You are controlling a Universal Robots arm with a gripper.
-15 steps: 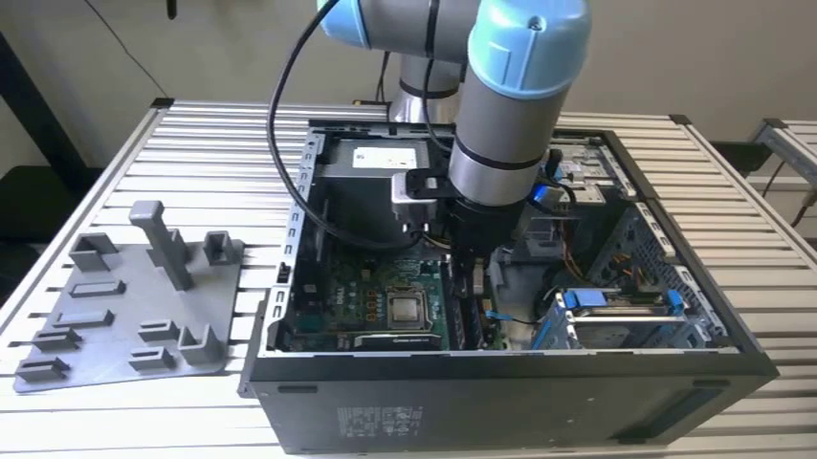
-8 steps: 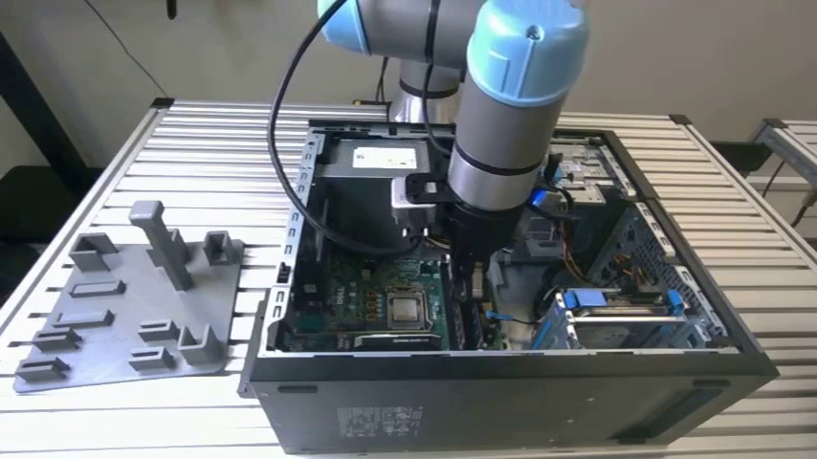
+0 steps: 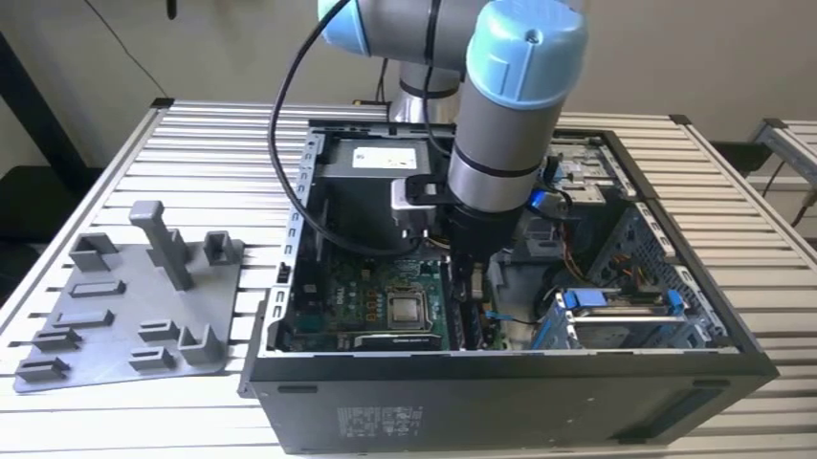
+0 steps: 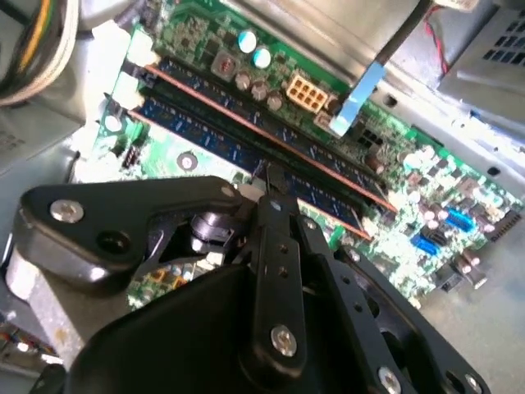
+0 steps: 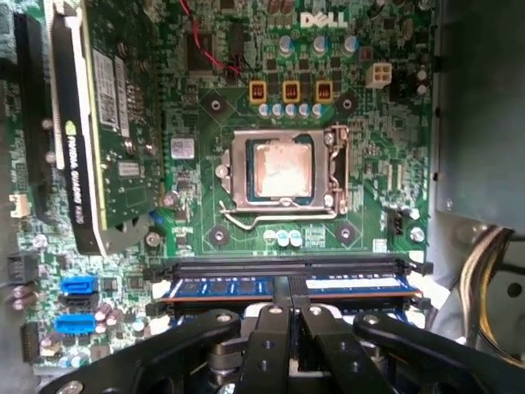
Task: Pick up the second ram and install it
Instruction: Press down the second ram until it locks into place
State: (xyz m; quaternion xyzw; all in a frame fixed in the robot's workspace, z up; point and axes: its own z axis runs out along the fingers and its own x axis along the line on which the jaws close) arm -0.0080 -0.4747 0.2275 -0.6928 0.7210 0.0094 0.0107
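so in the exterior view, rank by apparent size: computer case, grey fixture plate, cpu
1. computer case, largest
2. grey fixture plate
3. cpu, smallest

The gaps are wide, so camera distance does not blur the order.

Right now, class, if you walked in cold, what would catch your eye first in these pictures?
First, the robot arm reaching down into the open computer case on the slatted table. Next, in the first wrist view, the tool sits at a memory stick standing in the motherboard's slots, just below the processor in its socket. On the exterior view's left lies a grey fixture plate with upright posts.
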